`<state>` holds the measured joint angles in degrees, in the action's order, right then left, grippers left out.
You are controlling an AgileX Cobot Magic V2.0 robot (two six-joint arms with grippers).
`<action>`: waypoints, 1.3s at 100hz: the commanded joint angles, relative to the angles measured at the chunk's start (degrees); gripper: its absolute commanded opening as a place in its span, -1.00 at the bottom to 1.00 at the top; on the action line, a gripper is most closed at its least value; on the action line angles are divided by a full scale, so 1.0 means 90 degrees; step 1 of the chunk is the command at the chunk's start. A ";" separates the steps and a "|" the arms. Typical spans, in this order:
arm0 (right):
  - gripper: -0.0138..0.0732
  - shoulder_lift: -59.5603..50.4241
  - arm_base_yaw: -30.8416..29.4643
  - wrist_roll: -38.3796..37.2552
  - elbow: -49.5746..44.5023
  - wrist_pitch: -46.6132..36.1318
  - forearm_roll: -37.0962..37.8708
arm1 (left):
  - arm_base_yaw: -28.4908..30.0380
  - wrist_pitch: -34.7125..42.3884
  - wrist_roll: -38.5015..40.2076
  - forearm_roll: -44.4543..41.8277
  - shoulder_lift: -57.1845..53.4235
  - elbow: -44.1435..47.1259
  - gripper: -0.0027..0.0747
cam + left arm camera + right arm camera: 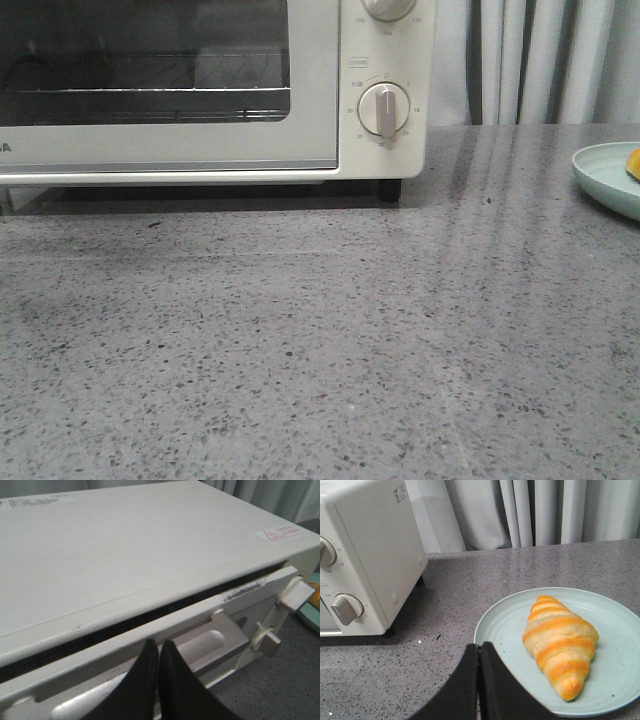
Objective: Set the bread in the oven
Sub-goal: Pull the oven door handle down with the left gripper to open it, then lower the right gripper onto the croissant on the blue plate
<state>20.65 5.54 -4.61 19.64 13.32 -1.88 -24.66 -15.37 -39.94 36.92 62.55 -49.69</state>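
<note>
The cream-white oven (315, 120) stands at the back left of the table. In the left wrist view I look down on its top (125, 555); a dark gap runs between the top and the door's upper edge. My left gripper (159, 643) is shut and empty, its tips over the door's metal handle (220, 637). The bread (560, 642), a golden striped croissant, lies on a pale green plate (510, 625); only a sliver of it (634, 165) shows in the front view. My right gripper (480, 645) is shut and empty, just off the plate's rim.
Round white knobs (383, 108) stick out from the oven's right panel (345, 609). The plate (605, 175) sits at the table's far right. Grey curtains (545, 510) hang behind the speckled grey table (320, 340). Neither arm shows in the front view.
</note>
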 commanded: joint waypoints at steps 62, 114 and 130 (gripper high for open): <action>-0.84 0.0096 0.0014 0.0083 0.0239 -0.0455 0.0031 | -0.0047 -0.2423 0.0091 -0.0541 -0.0283 0.0765 -0.99; -0.84 0.0096 0.0014 0.0083 0.0321 -0.0483 0.0022 | -0.0047 -0.2809 0.0443 -0.0614 -0.0470 0.1292 -0.99; -0.84 0.0463 0.0014 0.0083 0.1135 0.0379 0.0022 | -0.0047 -0.2360 0.0459 -0.0372 -0.1484 0.1292 -0.99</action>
<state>21.84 5.54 -4.61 23.63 16.40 -1.88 -25.27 -40.87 -36.70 30.49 54.81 -36.49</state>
